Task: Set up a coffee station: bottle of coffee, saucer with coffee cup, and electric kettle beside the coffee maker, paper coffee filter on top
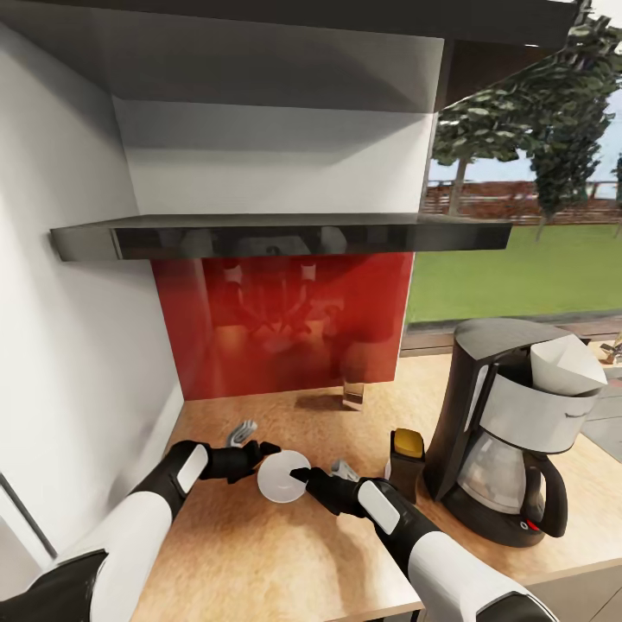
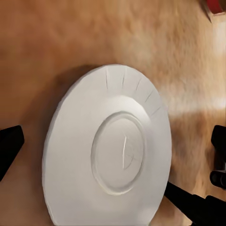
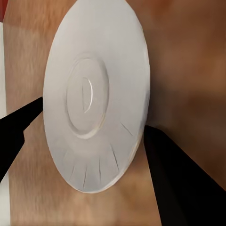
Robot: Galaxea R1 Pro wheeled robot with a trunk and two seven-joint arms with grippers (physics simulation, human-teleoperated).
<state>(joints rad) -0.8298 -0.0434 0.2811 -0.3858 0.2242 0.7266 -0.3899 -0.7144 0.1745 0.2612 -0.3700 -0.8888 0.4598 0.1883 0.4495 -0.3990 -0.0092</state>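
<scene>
The white saucer (image 1: 282,477) hangs tilted just above the wooden countertop (image 1: 259,553), between my two hands. My right gripper (image 1: 301,473) is shut on the saucer (image 3: 94,108), its black fingers (image 3: 179,179) pressing opposite rim edges. My left gripper (image 1: 268,453) faces the saucer (image 2: 108,150) from the other side, open, with its fingers (image 2: 9,146) well clear of the rim. The black coffee maker (image 1: 505,432) stands at the right with a white paper filter (image 1: 566,363) on top. The yellow-capped coffee bottle (image 1: 406,462) stands right beside it.
A small shiny container (image 1: 352,393) stands by the red backsplash (image 1: 285,324). A dark shelf (image 1: 276,235) juts out above the counter, and a white wall (image 1: 69,363) closes the left side. A grey surface (image 1: 605,423) lies past the coffee maker.
</scene>
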